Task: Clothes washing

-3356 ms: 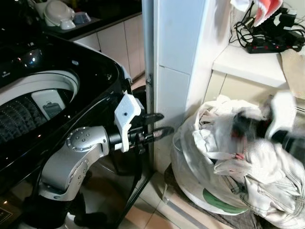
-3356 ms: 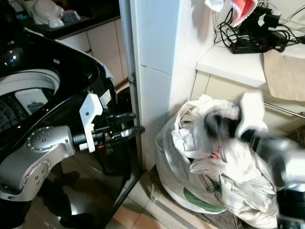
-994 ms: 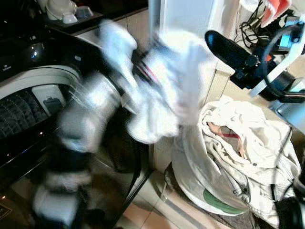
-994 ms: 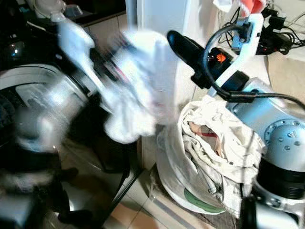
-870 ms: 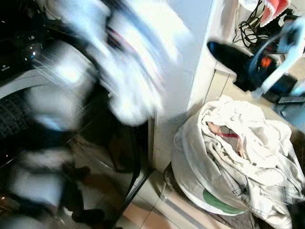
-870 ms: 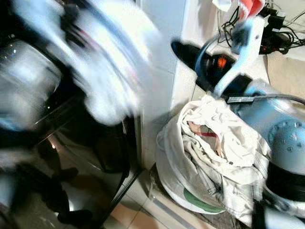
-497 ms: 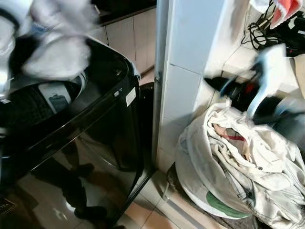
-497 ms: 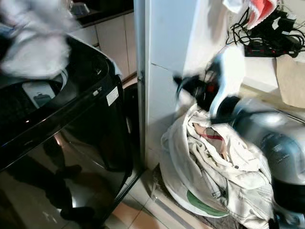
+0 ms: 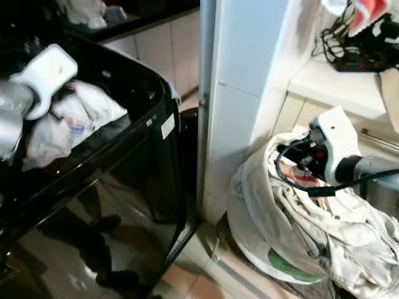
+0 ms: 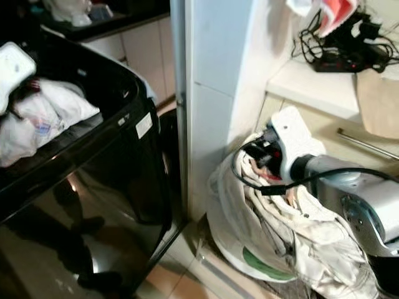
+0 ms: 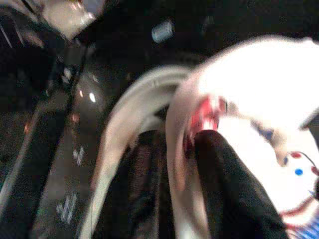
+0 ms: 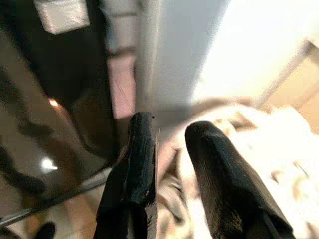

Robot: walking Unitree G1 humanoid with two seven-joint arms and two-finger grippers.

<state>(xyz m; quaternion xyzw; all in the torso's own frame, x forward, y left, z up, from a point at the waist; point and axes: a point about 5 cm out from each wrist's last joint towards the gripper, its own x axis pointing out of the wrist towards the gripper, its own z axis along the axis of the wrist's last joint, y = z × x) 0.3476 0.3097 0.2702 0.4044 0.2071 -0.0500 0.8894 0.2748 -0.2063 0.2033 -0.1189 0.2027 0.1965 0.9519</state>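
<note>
1. The black washer takes up the robot's left side; its glossy front mirrors the floor and its far edge is cut off by the frame. Its open top holds a white garment with small printed marks, bunched over the drum opening.
2. A white tiled pillar stands between the washer and the laundry pile, just beside the washer's corner.
3. The laundry bag, pale and slumped, sits on the floor against the pillar's base. Crumpled white clothes spill from it; a green patch shows low on the bag.
4. The right gripper hovers over the pile near the bag's mouth. In the wrist view its two black fingers stand apart with nothing between them. In the head views the fingers are hidden behind the white wrist housing and a looped cable.
5. The left gripper is over the washer's drum, fingers apart at the garment. The wrist view is blurred; a red spot shows where cloth meets finger.
6. A shelf at upper right carries a power strip and tangled cords, partly cut off.
</note>
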